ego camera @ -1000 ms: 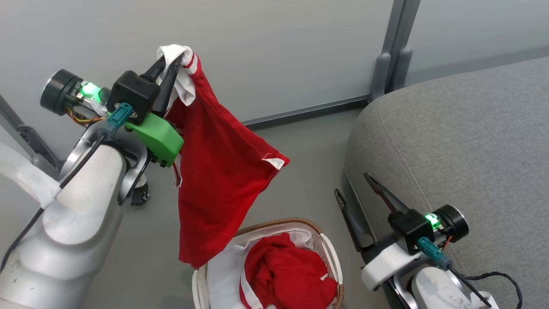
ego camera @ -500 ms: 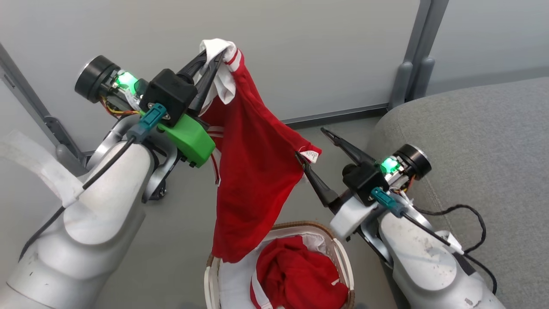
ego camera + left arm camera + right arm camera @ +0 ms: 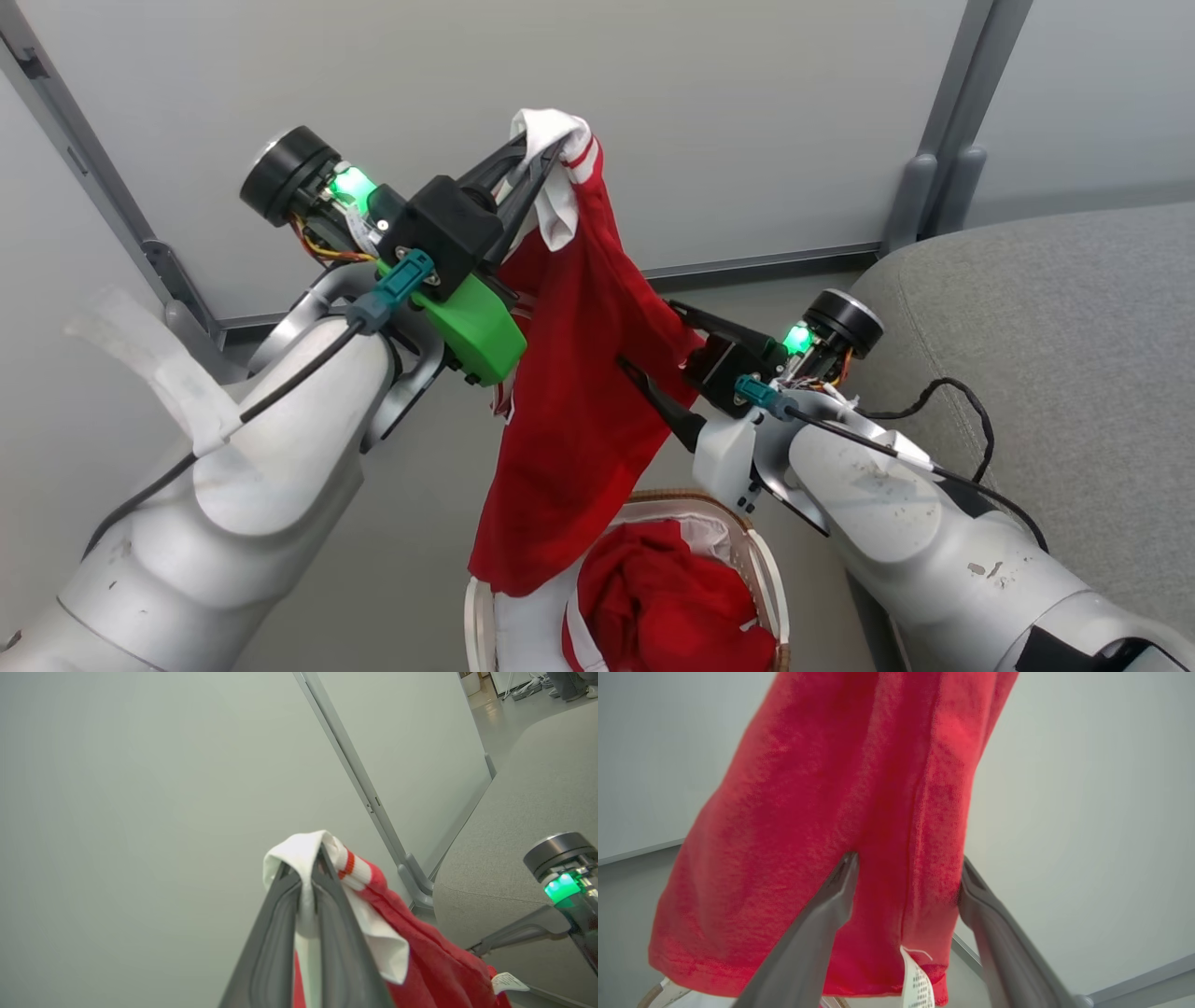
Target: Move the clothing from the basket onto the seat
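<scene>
Looking at it now, you're working with the seat off to your right, nothing on it yet. One red garment is hanging high over the basket, and the other garment is lying inside. Your left gripper is pinching the white trim tight. Your right gripper has just swung up from beside the seat, jaws wide, straddling the side edge. Guessing a handover is coming.

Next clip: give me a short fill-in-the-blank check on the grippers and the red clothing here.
1. The left gripper is ____ on the white trim of the hanging red garment.
2. The right gripper has its jaws ____, one on each side of that garment's edge.
3. The basket holds ____ crumpled red garment.
Missing words: shut; open; one.
</scene>
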Controlling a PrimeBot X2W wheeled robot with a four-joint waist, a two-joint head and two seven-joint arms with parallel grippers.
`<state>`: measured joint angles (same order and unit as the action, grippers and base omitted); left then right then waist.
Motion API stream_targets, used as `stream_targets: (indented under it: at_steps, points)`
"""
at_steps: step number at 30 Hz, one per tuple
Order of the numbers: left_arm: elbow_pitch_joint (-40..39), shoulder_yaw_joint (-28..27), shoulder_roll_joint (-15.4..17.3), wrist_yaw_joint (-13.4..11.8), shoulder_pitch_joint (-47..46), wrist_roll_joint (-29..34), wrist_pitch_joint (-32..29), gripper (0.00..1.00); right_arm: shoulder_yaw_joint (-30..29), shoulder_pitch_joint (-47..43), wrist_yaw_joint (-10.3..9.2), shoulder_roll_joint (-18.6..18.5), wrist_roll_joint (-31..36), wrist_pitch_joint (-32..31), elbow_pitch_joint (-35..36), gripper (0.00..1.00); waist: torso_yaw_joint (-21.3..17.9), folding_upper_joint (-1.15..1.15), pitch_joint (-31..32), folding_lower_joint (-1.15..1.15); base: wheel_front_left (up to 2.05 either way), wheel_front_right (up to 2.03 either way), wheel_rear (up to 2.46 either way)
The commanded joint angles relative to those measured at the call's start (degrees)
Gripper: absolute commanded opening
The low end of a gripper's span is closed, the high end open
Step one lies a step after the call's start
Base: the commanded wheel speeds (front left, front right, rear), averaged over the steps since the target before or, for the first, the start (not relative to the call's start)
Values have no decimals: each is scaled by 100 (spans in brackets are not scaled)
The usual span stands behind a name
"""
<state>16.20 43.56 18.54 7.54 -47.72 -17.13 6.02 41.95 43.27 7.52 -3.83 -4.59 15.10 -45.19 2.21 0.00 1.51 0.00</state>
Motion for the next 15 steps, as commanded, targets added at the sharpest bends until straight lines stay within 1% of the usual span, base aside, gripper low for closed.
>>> stream_targets:
  at_steps: [1, 4, 6, 11, 12, 13, 15]
  points:
    - [6, 53, -27, -13, -123, -51, 50, 0, 274, 131, -6, -49, -208, 10, -105, 100, 43, 0, 30, 0, 0, 0, 0]
    - [9, 172, -56, -13, -135, -110, 92, 0, 1004, 306, -7, -131, -744, 10, -216, 100, 88, 0, 65, 0, 0, 0, 0]
    - [3, 241, -70, -13, -122, -151, 121, 0, 1446, 420, -7, -198, -1197, 10, -149, 100, 113, 0, 88, 0, 0, 0, 0]
    - [-47, 377, -92, -13, -63, -243, 168, 0, 2055, 512, -7, -263, -1980, 10, 13, 100, 141, 0, 114, 0, 0, 0, 0]
    - [-64, 395, -94, -13, -48, -263, 153, 0, 2130, 536, -7, -265, -2104, 10, 39, 80, 143, 0, 116, 0, 0, 0, 0]
    - [-75, 401, -91, -13, -40, -274, 146, 0, 2174, 547, -7, -263, -2189, 10, 55, 49, 144, 0, 117, 0, 0, 0, 0]
    - [-99, 402, -85, -13, -18, -320, 131, 0, 2242, 561, -7, -256, -2342, 10, 81, 22, 140, 0, 118, 0, 0, 0, 0]
